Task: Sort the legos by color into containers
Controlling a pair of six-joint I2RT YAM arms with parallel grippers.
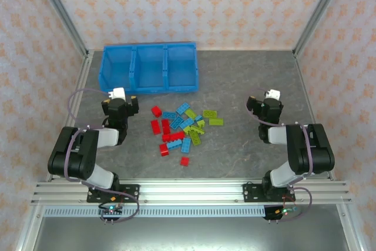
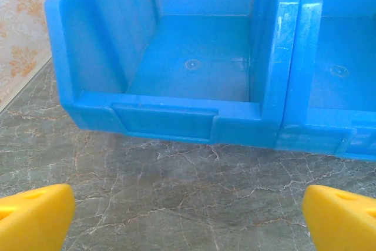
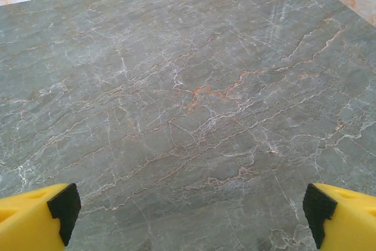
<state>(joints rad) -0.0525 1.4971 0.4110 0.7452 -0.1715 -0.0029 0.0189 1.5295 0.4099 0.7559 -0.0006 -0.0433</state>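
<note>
The legos (image 1: pixel 181 129) lie in a loose pile at the middle of the grey table: red ones (image 1: pixel 155 126) on the left, light blue ones (image 1: pixel 183 110) in the middle and lime green ones (image 1: pixel 215 121) on the right. The containers are three adjoining compartments of a blue tray (image 1: pixel 150 89) at the back left, all bare inside. My left gripper (image 1: pixel 121 97) stands open just in front of the tray, left of the pile. In the left wrist view that gripper (image 2: pixel 188 221) faces the tray's front wall (image 2: pixel 164 121). My right gripper (image 1: pixel 268 98) is open over bare table (image 3: pixel 188 116), right of the pile, its fingertips (image 3: pixel 35 218) far apart.
Metal frame posts and patterned walls (image 1: pixel 194 4) close in the table on three sides. Both arm bases are bolted to a rail (image 1: pixel 188 191) along the near edge. Bare table lies between the pile and each gripper.
</note>
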